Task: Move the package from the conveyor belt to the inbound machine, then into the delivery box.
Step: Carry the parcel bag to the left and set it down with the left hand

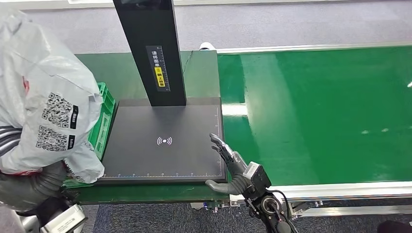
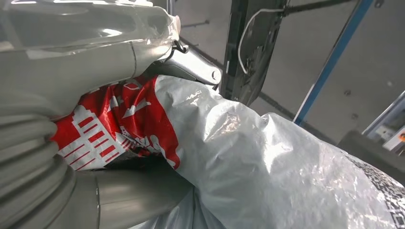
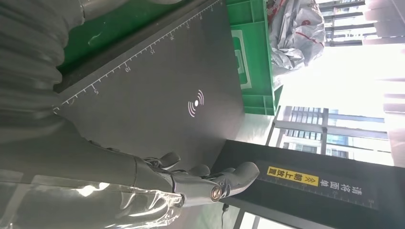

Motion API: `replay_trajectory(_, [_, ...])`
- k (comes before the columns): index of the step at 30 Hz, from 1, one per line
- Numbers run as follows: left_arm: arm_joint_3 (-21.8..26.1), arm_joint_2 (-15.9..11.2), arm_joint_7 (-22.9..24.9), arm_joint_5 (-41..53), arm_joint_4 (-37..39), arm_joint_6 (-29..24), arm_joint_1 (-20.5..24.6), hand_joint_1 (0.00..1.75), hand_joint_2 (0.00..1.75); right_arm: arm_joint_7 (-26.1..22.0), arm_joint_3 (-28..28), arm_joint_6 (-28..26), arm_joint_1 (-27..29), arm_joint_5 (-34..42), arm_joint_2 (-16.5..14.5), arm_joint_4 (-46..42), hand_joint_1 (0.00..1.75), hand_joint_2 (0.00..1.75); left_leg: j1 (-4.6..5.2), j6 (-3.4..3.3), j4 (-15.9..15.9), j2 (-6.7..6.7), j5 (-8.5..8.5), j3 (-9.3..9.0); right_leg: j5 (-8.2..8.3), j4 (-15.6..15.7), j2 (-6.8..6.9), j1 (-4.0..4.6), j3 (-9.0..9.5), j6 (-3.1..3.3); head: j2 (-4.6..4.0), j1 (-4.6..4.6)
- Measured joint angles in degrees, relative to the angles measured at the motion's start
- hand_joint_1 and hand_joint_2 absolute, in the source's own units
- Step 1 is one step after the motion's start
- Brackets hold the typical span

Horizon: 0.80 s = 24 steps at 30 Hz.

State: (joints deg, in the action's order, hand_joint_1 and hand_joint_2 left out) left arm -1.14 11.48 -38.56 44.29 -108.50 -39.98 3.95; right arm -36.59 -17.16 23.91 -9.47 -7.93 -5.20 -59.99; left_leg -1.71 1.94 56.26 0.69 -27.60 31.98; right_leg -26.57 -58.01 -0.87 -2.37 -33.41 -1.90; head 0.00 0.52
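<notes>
The left robot hand (image 2: 71,119) grips the package (image 1: 46,104) at nine o'clock above the delivery box (image 1: 104,121); lower it squarely inside, while the right robot hand (image 1: 231,167) rests open.

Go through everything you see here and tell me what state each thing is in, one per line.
Package: held up by the left hand, above the green crate.
Green crate: beside the scanner plate, partly hidden by the package.
Scanner plate: bare.
Conveyor belt: bare.
Right hand: holding nothing, fingers spread, at the plate's edge.
</notes>
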Motion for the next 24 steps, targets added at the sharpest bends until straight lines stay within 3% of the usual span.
replay_trajectory(12, [1.0, 0.5, 0.0, 0.7, 0.0, 0.0, -0.1, 1.75, 1.75, 0.0, 0.0, -0.5, 0.0, 0.2, 0.0, 0.1, 0.00, 1.75, 0.00, 0.00, 0.0, 0.00, 0.00, 0.00, 0.00, 0.0, 0.00, 0.00, -0.02, 0.00, 0.00, 0.00])
replay_trajectory(15, [2.3, 1.0, 0.7, 3.0, 3.0, 0.1, 0.4, 1.75, 1.75, 0.5, 0.2, -0.6, 0.3, -0.3, 0.0, -0.2, 0.00, 1.75, 0.00, 0.00, 0.0, -0.02, 0.00, -0.03, 0.00, 0.0, 0.01, -0.01, -0.02, 0.00, 0.00, -0.01])
replay_trajectory(21, [7.7, -0.6, 16.2, 7.4, 21.4, 0.2, 5.3, 1.75, 1.75, 1.2, 1.0, 0.0, 2.4, -1.4, 0.0, -2.4, 0.00, 1.75, -0.02, 0.05, 0.0, 0.13, 0.05, -0.07, 0.04, 0.0, -0.06, 0.02, 0.01, 0.02, 0.00, -0.01])
replay_trajectory(24, [11.4, -2.0, 20.1, 8.7, 28.6, 0.2, 7.2, 1.75, 1.75, 1.4, 1.3, 0.1, 2.4, -1.5, 0.0, -2.5, 0.00, 1.75, -0.02, 0.06, 0.0, 0.13, 0.07, -0.07, 0.03, 0.0, -0.07, 0.02, 0.00, 0.02, 0.00, 0.00])
